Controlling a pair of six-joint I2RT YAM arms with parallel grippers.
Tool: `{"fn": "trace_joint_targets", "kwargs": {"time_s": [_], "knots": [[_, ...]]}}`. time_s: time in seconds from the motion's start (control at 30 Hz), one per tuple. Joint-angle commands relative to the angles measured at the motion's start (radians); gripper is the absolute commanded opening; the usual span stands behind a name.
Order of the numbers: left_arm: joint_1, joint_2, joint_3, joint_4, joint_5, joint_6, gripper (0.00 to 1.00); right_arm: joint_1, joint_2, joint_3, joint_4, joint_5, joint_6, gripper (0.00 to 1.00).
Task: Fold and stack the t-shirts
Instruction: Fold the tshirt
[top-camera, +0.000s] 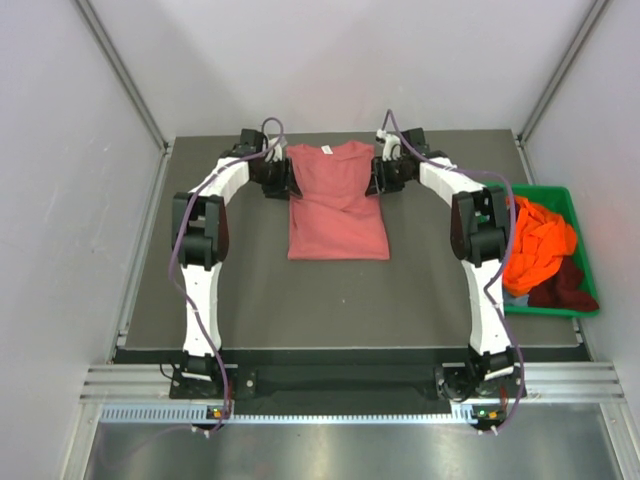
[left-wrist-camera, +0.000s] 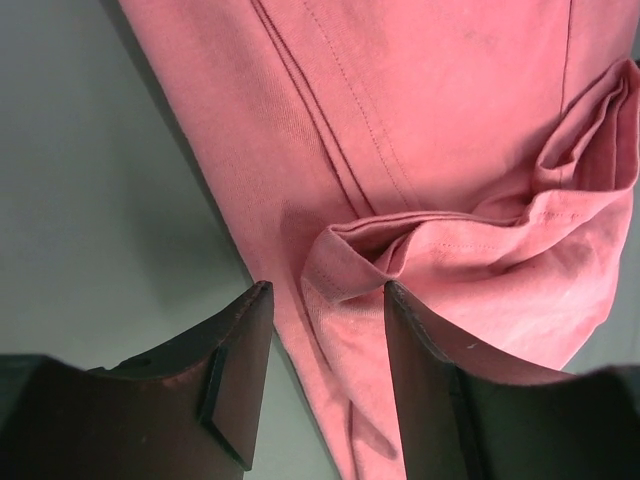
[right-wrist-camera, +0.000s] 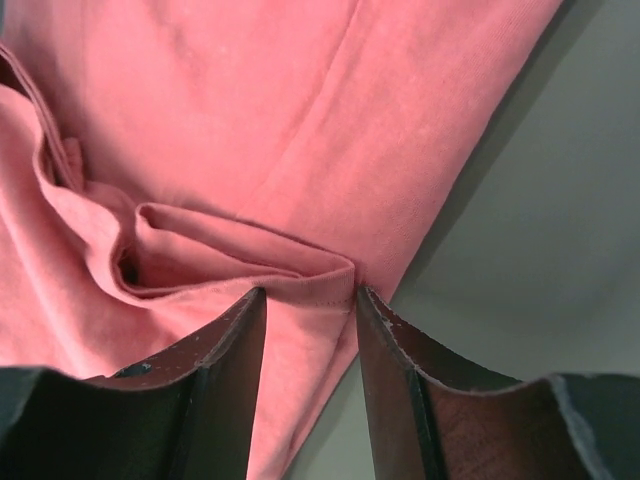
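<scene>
Salmon-pink cotton t-shirt (top-camera: 337, 205), sleeves tucked in: the long narrow fold looks done and the cross fold has begun.
It lies flat at the far middle of the dark grey table (top-camera: 300, 300), collar away from the arms. The left gripper (left-wrist-camera: 325, 290) and right gripper (right-wrist-camera: 308, 292) flank its middle, jaws part-open at the corners of the folded-up hem, clamping nothing. Next, likely, both must pinch the hem corners.

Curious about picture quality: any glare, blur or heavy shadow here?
Top external view: even light, though the orange shirt glows overexposed. Left wrist view: salmon-pink shirt sharp, stitching clear; dark tool fingers soft. Right wrist view: the same, with shade inside the folded-up hem.
</scene>
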Motion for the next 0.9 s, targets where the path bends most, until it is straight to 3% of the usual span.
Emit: {"fn": "trace_joint_targets", "kwargs": {"time_s": [0.0, 0.13, 0.57, 0.63, 0.73, 0.77, 0.8, 0.87], "knots": [[0.006, -0.001, 0.02, 0.011, 0.043, 0.056, 0.53, -0.014, 0.02, 0.052, 0.006, -0.032, -0.019, 0.42], [0.006, -0.01, 0.005, 0.031, 0.093, 0.072, 0.53, -0.02, 0.031, 0.055, 0.017, -0.038, -0.019, 0.39], [0.006, 0.036, 0.031, 0.054, 0.101, 0.049, 0.49, -0.028, 0.039, 0.052, 0.067, -0.058, 0.011, 0.08], [0.006, 0.042, 0.036, 0.055, 0.103, 0.044, 0.43, -0.03, 0.04, 0.051, 0.072, -0.063, 0.016, 0.03], [0.006, 0.05, 0.053, 0.052, 0.097, 0.032, 0.18, -0.03, 0.043, 0.046, 0.082, -0.069, 0.024, 0.0], [0.007, 0.051, 0.06, 0.051, 0.092, 0.021, 0.05, -0.03, 0.043, 0.044, 0.083, -0.07, 0.025, 0.0], [0.006, 0.047, 0.063, 0.049, 0.087, 0.015, 0.0, -0.03, 0.042, 0.041, 0.089, -0.066, 0.03, 0.0], [0.007, 0.03, 0.063, 0.048, 0.064, -0.013, 0.0, -0.031, 0.025, 0.025, 0.105, -0.055, 0.037, 0.0]]}}
